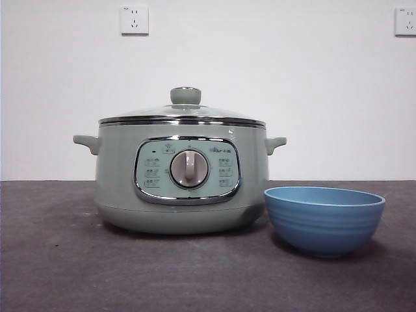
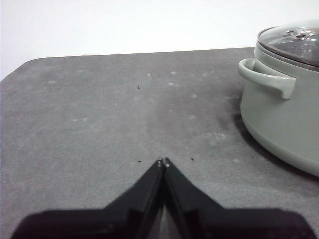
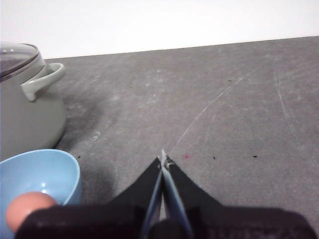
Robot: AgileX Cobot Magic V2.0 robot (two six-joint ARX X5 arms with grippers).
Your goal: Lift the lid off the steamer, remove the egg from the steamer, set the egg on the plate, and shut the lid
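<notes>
The sage-green steamer (image 1: 182,175) stands at the middle of the table with its glass lid (image 1: 182,112) seated on it. It also shows in the left wrist view (image 2: 281,114) and the right wrist view (image 3: 27,114). The blue plate (image 1: 324,218), a bowl, stands just right of the pot. The egg (image 3: 27,208) lies inside the plate (image 3: 55,172) in the right wrist view. My left gripper (image 2: 163,162) is shut and empty, low over the table left of the pot. My right gripper (image 3: 163,158) is shut and empty, right of the plate. Neither arm shows in the front view.
The dark grey table (image 1: 58,260) runs to a white wall with two sockets (image 1: 134,19). The table's rounded far corner (image 2: 30,64) shows in the left wrist view.
</notes>
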